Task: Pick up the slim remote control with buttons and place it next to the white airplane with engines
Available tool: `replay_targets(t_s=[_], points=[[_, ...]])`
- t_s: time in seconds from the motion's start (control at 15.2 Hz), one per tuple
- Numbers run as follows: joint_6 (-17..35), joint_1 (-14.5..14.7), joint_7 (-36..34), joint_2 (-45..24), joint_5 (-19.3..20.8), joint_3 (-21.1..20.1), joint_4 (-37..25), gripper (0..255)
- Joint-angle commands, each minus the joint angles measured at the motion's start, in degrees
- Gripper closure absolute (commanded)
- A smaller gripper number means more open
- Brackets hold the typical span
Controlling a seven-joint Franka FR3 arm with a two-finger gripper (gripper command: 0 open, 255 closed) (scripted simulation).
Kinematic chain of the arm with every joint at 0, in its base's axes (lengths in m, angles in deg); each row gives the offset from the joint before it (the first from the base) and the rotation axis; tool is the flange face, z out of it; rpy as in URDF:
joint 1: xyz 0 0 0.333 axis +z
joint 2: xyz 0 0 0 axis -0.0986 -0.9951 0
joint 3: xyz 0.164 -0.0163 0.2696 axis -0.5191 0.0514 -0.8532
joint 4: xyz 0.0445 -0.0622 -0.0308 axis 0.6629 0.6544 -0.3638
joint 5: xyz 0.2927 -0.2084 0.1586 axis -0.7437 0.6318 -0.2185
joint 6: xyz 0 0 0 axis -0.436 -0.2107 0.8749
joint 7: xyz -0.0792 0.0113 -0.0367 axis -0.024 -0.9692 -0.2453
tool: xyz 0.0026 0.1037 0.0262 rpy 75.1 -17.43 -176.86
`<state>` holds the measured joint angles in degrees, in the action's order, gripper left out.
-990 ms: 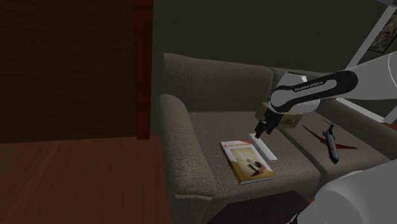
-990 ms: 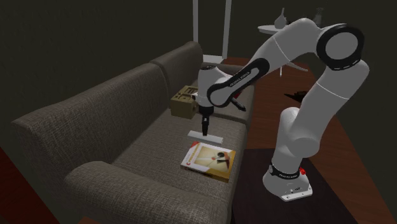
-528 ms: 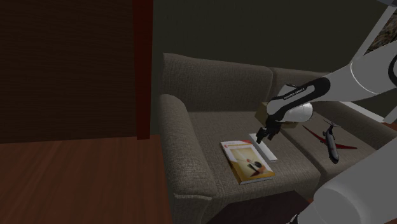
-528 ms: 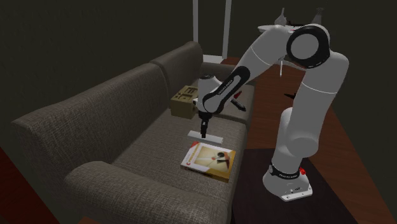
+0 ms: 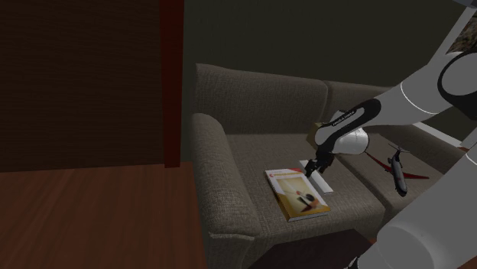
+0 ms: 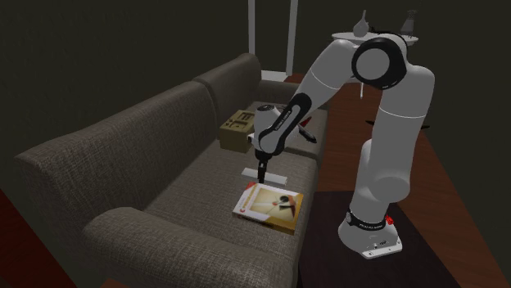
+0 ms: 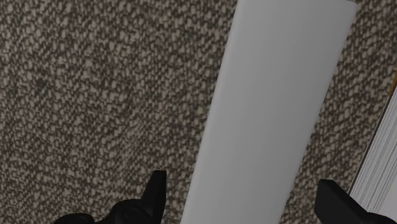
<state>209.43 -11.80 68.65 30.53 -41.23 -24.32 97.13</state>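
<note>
The remote (image 5: 325, 184) is drawn as a plain white slim bar lying flat on the brown sofa seat (image 5: 252, 157), beside a book (image 5: 296, 194). My gripper (image 5: 309, 172) has come down right over the remote's far end and points at the cushion. In the wrist view the fingers are open and stand on either side of the white bar (image 7: 273, 114), gripper (image 7: 245, 191) astride it, not clasping it. In the second exterior view the gripper (image 6: 262, 178) reaches the remote (image 6: 276, 177). The airplane (image 5: 397, 170), dark with red parts, lies on the neighbouring cushion towards the shoulder view's right.
The book (image 6: 267, 207) lies close to the remote, its page edge (image 7: 378, 165) near one finger. A cardboard box (image 6: 237, 129) stands on the seat against the sofa back. The sofa armrest (image 5: 214, 176) rises at the shoulder view's left. My stand (image 6: 373, 233) sits before the sofa.
The arm has folded down and the gripper has sunk from above the remote to the seat, over the remote. Its fingers have stayed open. The remote has not moved.
</note>
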Motion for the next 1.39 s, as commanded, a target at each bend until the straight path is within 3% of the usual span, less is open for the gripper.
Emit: replay_targets(t_s=[0.0, 0.33, 0.4, 0.99, 1.32], points=[[0.5, -0.02, 0.34, -0.54, -0.37, 0.0, -0.02, 0], [0.5, -0.03, 0.34, -0.54, -0.38, 0.0, -0.02, 0], [0.5, -0.03, 0.34, -0.54, -0.38, 0.0, -0.02, 255], [0.5, -0.03, 0.34, -0.54, -0.38, -0.01, -0.02, 255], [-3.99, -0.21, -1.6, 3.75, 2.36, 0.17, -0.46, 255]])
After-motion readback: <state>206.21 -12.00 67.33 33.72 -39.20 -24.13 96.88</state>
